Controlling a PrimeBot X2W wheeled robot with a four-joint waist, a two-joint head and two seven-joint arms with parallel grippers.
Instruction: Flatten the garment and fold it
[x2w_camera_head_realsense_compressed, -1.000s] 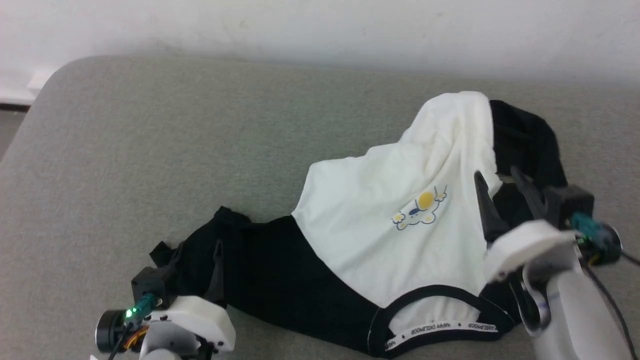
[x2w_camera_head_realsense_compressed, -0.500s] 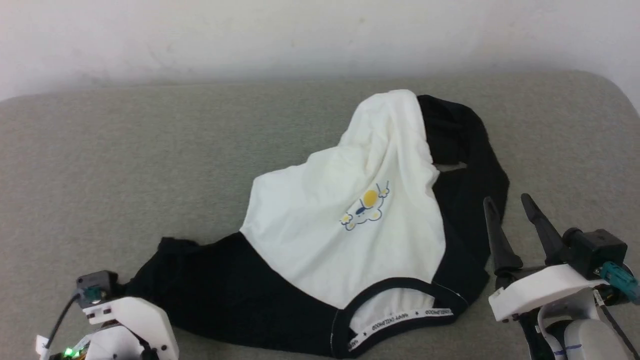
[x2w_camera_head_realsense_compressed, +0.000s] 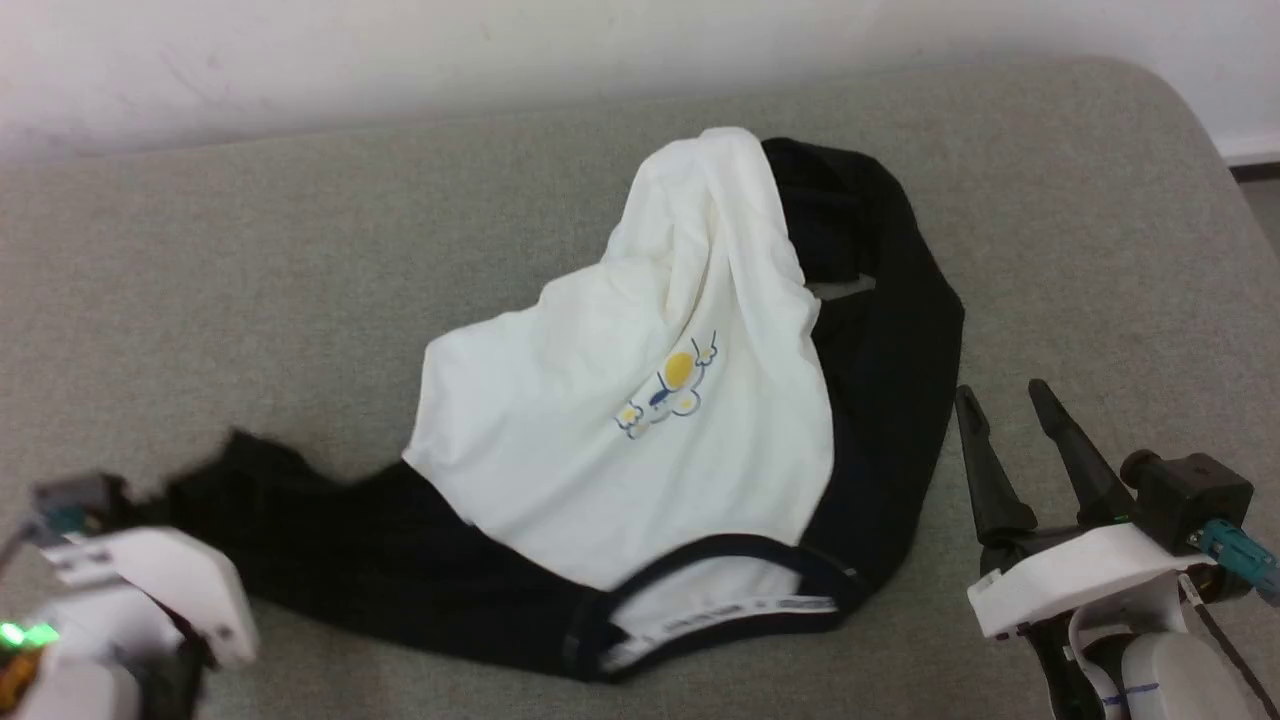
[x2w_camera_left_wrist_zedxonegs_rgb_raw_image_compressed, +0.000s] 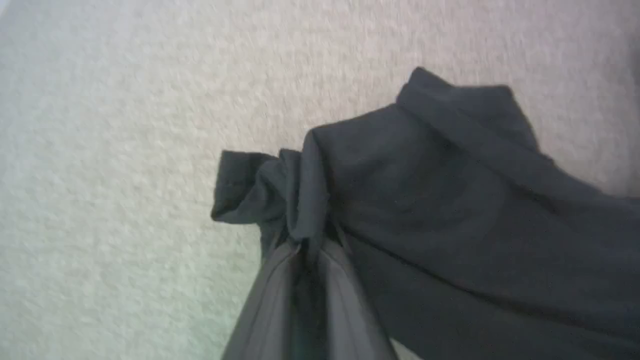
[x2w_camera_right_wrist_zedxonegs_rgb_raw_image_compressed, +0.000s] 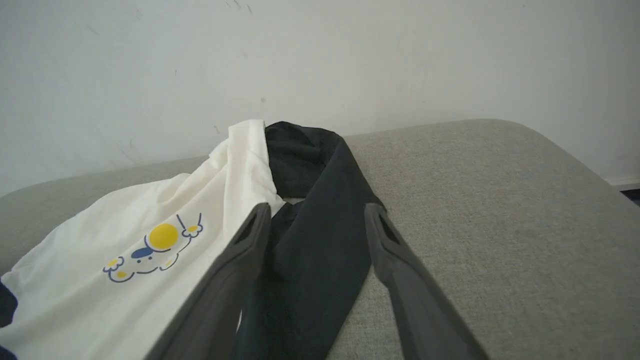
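the garment (x2w_camera_head_realsense_compressed: 620, 430) lies crumpled on the grey cushion (x2w_camera_head_realsense_compressed: 250, 250), at the centre of the head view. its neckline (x2w_camera_head_realsense_compressed: 700, 560) is at 6 o'clock and a raised white fold (x2w_camera_head_realsense_compressed: 700, 200) at 12 o'clock. one black sleeve (x2w_camera_head_realsense_compressed: 330, 540) trails to 8 o'clock. the second sleeve (x2w_camera_head_realsense_compressed: 890, 400) runs down the 3 o'clock side.

left wrist view: the left gripper (x2w_camera_left_wrist_zedxonegs_rgb_raw_image_compressed: 305, 246) is closed on the end of the sleeve (x2w_camera_left_wrist_zedxonegs_rgb_raw_image_compressed: 450, 200). both fingers meet at their tips, and black cloth bunches out past them toward 10 o'clock. in the head view these fingers are hidden behind the white housing (x2w_camera_head_realsense_compressed: 150, 590) at 8 o'clock, and that corner is motion-blurred.

right wrist view: the right gripper (x2w_camera_right_wrist_zedxonegs_rgb_raw_image_compressed: 317, 210) stands open, fingers well apart. the second sleeve (x2w_camera_right_wrist_zedxonegs_rgb_raw_image_compressed: 310, 260) shows through the gap between them. the print (x2w_camera_right_wrist_zedxonegs_rgb_raw_image_compressed: 155, 247) sits at 9 o'clock of that gap, sharp enough to read as a yellow disc over a blue-outlined figure. the wall (x2w_camera_right_wrist_zedxonegs_rgb_raw_image_compressed: 350, 60) rises behind the cushion. the head view places this gripper (x2w_camera_head_realsense_compressed: 1000, 390) at 4 o'clock, just beside the garment's black edge. whether it touches the cloth cannot be told in either view.

limits:
- the lettering inside the neckline is too blurred to read.
- the hem is folded under and hidden.
- the left wrist view cuts the sleeve off at 3 o'clock and 6 o'clock.
- the head view cuts the right arm off at the 5 o'clock edge.
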